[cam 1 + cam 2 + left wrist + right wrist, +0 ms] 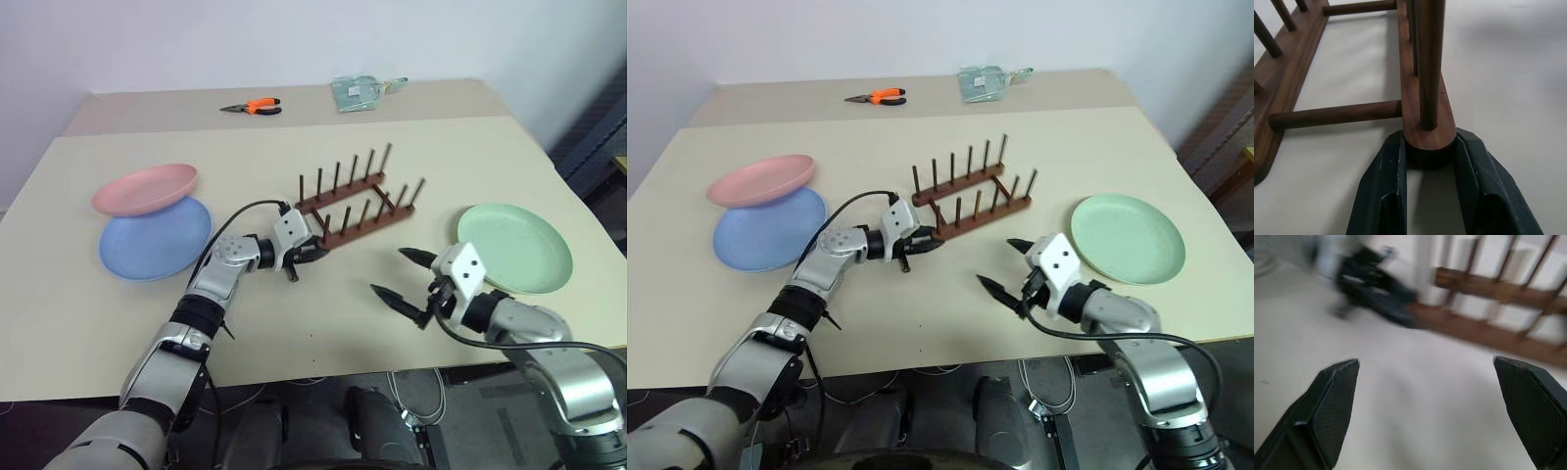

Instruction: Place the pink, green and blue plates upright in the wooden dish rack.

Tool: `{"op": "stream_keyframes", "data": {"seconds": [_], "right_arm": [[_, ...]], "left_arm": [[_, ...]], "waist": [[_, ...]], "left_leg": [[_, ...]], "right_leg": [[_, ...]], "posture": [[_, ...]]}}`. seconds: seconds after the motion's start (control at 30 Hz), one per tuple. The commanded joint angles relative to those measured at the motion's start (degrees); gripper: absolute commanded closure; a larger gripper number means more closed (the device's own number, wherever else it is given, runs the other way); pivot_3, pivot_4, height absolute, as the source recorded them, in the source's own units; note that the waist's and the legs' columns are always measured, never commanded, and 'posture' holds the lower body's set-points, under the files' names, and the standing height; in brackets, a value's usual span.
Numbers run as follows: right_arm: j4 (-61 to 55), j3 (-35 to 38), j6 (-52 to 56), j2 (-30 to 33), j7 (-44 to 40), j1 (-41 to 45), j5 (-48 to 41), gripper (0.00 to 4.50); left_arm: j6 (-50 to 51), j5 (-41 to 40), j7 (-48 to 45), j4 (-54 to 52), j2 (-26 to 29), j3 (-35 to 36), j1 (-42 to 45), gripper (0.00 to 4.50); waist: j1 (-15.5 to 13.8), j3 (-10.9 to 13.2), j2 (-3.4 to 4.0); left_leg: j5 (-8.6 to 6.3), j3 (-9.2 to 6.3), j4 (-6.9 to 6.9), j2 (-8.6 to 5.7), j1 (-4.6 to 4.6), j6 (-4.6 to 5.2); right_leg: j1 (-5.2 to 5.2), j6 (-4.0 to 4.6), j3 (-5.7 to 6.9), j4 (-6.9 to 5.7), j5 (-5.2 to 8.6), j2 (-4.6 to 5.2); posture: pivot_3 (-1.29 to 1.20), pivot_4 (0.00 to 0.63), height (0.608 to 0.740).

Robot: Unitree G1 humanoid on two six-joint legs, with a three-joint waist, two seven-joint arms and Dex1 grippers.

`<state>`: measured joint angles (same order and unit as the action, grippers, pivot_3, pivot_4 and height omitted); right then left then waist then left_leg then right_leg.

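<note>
The left tool (306, 257) is clamped on the rounded end of the near rail of the wooden dish rack (358, 203); in the left wrist view its two black fingers (1382, 191) press against both sides of that rail end, just in front of the first peg. The right tool (404, 277) hangs spread wide and empty above the counter (323, 313), between the rack and the green plate (514, 247).

The rack stands near the middle of the counter, all its slots bare. The pink plate (147, 188) rests tilted on the far rim of the blue plate (155, 238) at the left; the green one lies flat at the right. None is in the rack yet.

The grip sits at one end only, so the rack is likely to swing about that point if it is dragged, and the light frame could tip or skid. A pinch this close to the tip may also slip off the rounded wood. If the rack travels leftward it could nudge the stacked plates, and the pink one, perched on a rim, could slide off. The right tool is near enough to the rack to be struck by a sideways sweep.

No brand, label or readable writing shows on the plates or rack. The orange-handled pliers (253, 107) and the clear packet (361, 93) at the far edge are too small to read.
</note>
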<state>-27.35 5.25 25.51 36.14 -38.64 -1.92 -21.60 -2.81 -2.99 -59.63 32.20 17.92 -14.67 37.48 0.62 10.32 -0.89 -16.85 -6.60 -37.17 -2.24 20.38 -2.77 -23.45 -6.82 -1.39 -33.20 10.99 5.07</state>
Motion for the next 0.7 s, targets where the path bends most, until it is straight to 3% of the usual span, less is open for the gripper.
{"op": "stream_keyframes", "data": {"seconds": [0.03, 0.13, 0.3, 0.4, 0.5, 0.63, 0.7], "right_arm": [[-0.1, 2.3, -1.6, 1.1, -1.2, -0.8, -0.4, 0.00], [0.6, 2.8, -2.0, 1.5, -1.7, -1.2, -0.2, 0.00], [1.3, 2.7, -1.7, 1.6, -2.0, -0.6, 0.1, 0.00], [1.7, 2.0, -0.9, 2.0, -2.5, 0.1, 0.5, 0.94], [2.3, 1.0, 0.7, 2.2, -2.6, 1.1, 0.7, 2.33], [5.3, -1.8, 1.5, 1.8, -1.4, 3.4, 3.7, 4.40], [6.7, -3.2, 1.4, 1.6, -1.1, 4.2, 5.1, 4.50]], "left_arm": [[0.9, -1.7, -5.8, -5.2, 3.6, 0.3, -0.3, 3.80], [1.1, -0.7, -8.1, -6.1, 6.4, -0.2, -1.3, 3.80], [4.3, -1.9, -7.1, -8.1, 8.4, 1.8, -2.6, 1.35], [8.9, -2.3, -4.8, -10.9, 9.2, 3.2, -3.4, 0.00], [17.4, -5.2, -3.6, -18.1, 11.2, 5.9, -6.8, 0.00], [28.9, -10.4, -4.5, -33.1, 15.4, 7.5, -15.5, 1.52], [32.1, -11.3, -3.4, -38.2, 16.3, 6.8, -18.3, 2.53]], "waist": [[0.0, 0.0, 0.00], [0.0, 0.0, 0.00], [-0.1, 0.0, 0.00], [0.0, 0.0, 0.00], [0.2, 0.0, 0.01], [0.6, 0.0, 0.01], [0.2, 0.0, 0.01]], "left_leg": [[0.00, 0.00, 0.00, 0.01, -0.01, 0.00], [0.00, 0.00, 0.00, 0.01, -0.02, 0.01], [0.00, 0.00, -0.01, 0.01, -0.01, 0.01], [0.00, -0.01, -0.03, 0.01, -0.01, 0.01], [0.00, -0.01, -0.01, 0.02, -0.01, 0.01], [-0.02, 0.02, 0.07, 0.10, -0.06, 0.03], [-0.02, 0.01, 0.08, 0.10, -0.06, 0.03]], "right_leg": [[0.00, 0.01, 0.00, -0.01, 0.00, 0.00], [0.01, 0.01, 0.00, -0.01, 0.01, 0.00], [0.01, 0.01, 0.00, -0.01, 0.01, 0.00], [0.02, 0.00, 0.00, -0.01, 0.02, 0.00], [0.01, -0.01, 0.00, -0.01, 0.02, -0.01], [-0.05, -0.01, -0.01, -0.06, 0.01, -0.05], [-0.06, 0.05, -0.01, -0.07, 0.05, -0.04]], "posture": [[0.00, 0.150, 0.740], [0.00, 0.150, 0.740], [0.00, 0.150, 0.740], [0.00, 0.150, 0.740], [0.00, 0.150, 0.740], [0.00, 0.150, 0.740], [0.00, 0.150, 0.740]]}}
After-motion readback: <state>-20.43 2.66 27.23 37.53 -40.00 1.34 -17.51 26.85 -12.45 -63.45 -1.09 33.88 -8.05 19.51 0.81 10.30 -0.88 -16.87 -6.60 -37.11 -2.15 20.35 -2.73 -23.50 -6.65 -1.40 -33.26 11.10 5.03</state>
